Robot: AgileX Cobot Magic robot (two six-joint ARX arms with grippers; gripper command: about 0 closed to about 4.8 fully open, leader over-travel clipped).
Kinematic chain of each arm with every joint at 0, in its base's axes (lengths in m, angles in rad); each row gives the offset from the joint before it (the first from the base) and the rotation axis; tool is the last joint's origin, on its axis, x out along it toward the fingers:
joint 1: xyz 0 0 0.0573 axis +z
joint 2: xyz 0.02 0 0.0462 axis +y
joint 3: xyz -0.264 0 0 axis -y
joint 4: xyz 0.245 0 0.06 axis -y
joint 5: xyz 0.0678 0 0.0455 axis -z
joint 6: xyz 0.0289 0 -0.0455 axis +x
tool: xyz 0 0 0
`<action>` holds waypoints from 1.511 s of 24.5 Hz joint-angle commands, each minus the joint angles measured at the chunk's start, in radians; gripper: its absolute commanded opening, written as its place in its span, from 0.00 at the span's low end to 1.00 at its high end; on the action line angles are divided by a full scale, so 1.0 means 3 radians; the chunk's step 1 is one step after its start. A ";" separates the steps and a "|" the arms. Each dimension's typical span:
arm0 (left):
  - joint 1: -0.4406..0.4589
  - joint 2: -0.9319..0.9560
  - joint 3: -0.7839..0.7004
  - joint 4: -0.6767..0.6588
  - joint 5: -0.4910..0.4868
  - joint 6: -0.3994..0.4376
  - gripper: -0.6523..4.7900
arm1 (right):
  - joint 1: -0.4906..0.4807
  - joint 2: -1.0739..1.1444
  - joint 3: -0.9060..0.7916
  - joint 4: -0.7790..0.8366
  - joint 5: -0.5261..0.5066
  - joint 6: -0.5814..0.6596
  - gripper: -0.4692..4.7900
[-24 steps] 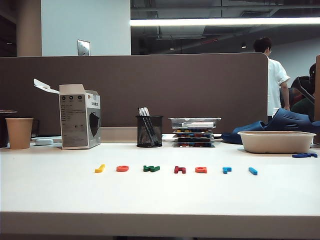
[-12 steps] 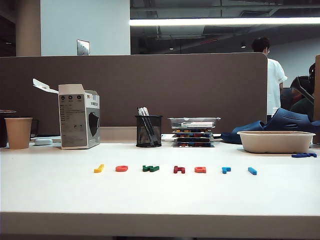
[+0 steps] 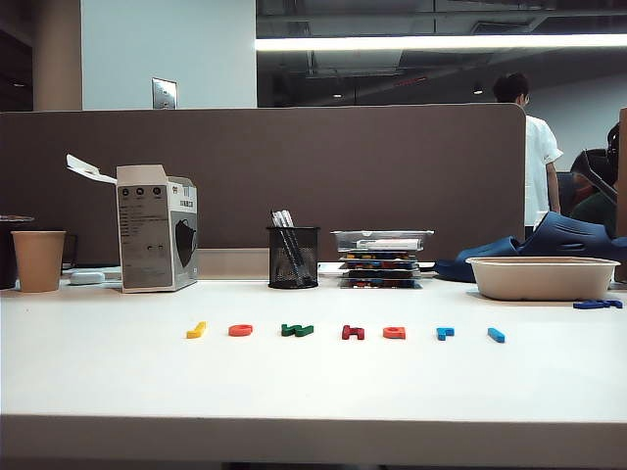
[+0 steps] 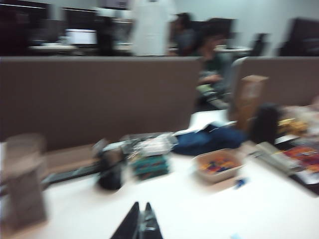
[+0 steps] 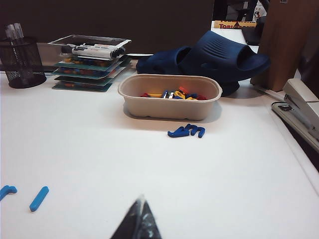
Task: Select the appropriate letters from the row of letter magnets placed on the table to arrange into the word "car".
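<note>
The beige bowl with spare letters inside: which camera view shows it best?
The right wrist view: it looks down into the beige bowl, so the letters inside show sharply. The exterior view shows only its side wall. The left wrist view shows it small and blurred.

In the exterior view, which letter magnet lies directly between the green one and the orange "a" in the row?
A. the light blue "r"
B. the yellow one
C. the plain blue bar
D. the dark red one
D: the dark red letter lies between the green letter and the orange "a" in the row on the table.
</note>
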 commanded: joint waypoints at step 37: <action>-0.4693 0.3026 0.1985 -0.2533 -0.4145 -0.3276 0.11 | 0.0008 0.0003 -0.0017 -0.0074 0.0015 0.0245 0.08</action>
